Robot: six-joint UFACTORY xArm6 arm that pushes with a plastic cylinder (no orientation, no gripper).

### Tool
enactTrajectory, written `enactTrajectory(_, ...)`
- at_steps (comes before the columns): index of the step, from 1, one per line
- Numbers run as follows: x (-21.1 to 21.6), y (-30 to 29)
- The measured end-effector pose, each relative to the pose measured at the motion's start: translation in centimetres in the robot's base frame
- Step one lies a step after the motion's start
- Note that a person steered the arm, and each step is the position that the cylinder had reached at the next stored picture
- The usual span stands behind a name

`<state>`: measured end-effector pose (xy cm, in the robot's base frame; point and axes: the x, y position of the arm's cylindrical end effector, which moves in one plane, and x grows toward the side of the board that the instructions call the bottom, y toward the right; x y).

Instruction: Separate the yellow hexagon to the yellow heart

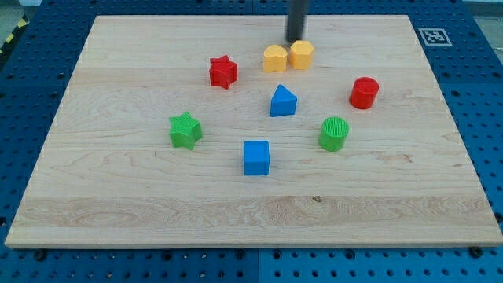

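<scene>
A pale wooden board point(118, 196) lies on a blue pegboard table point(31, 86), seen from the near side, with eight small coloured blocks spread over its middle and far half.

Going from left to right: a green star point(185, 130) sits left of centre, and a red star point(223, 71) lies farther back, to its right. A blue cube point(256, 157) is the nearest block of all. Behind it stands a blue triangular block point(283, 101).

At the far middle are the two task blocks — the yellow heart point(275, 58) on the left and the yellow hexagon point(302, 55) on the right. They sit side by side and appear to touch, or nearly so; no clear gap shows between them.

The arm ends in a dark rod with no jaws, so there is nothing to open or close. The rod comes down from the far edge of the view, and the tip point(295, 40) rests just behind the yellow pair, roughly over the seam between them, slightly toward the hexagon.

Farther right, a green cylinder point(334, 134) stands nearer the viewer and a red cylinder point(364, 93) lies beyond it.

Judging by this layout, the separation is not yet done — the pair is still together and the whole push remains.
</scene>
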<state>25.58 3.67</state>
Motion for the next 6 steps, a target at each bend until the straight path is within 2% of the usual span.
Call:
enactTrajectory(1,0.9,-6.1)
enactTrajectory(2,4.8,-6.6)
enactTrajectory(3,6.5,-5.9)
enactTrajectory(6,6.1,6.3)
